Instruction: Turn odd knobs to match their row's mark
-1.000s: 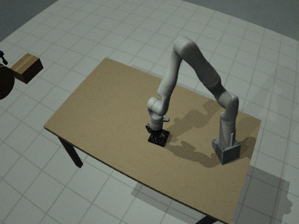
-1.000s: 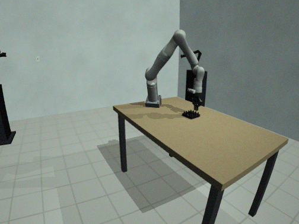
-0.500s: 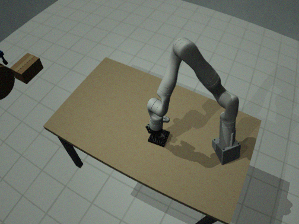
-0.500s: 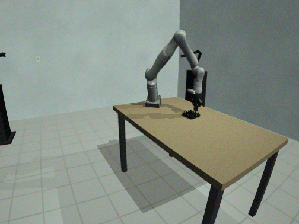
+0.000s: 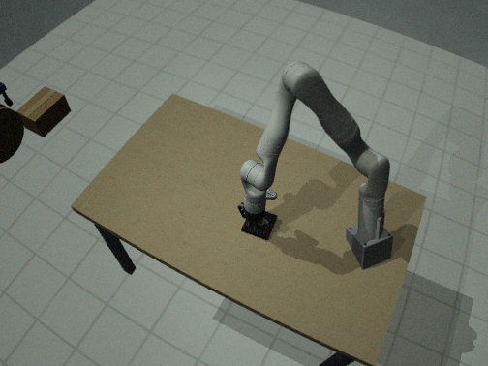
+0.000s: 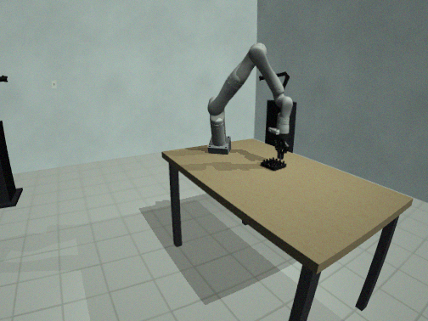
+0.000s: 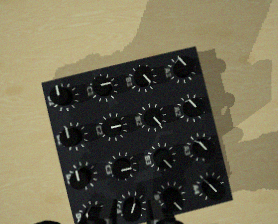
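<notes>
The pincer (image 5: 257, 218) (image 6: 280, 157) (image 7: 133, 210), slightly apart and empty, is over the box (image 5: 263, 234) (image 6: 273, 166) (image 7: 135, 145), between the bench's (image 5: 169, 168) (image 6: 323, 203) (image 7: 30, 30) long edges.

Black square knob box (image 5: 265, 236) (image 6: 273, 167) (image 7: 135, 104) lying flat on the desk, with four rows of round black knobs; white lines on top point various ways.

Above its grey, box-shaped base (image 5: 377, 254) (image 6: 217, 150), the arm (image 5: 329, 106) (image 6: 231, 89) has rounded, pale grey segments with thin dark seams; the hand (image 6: 280, 153) is black.
</notes>
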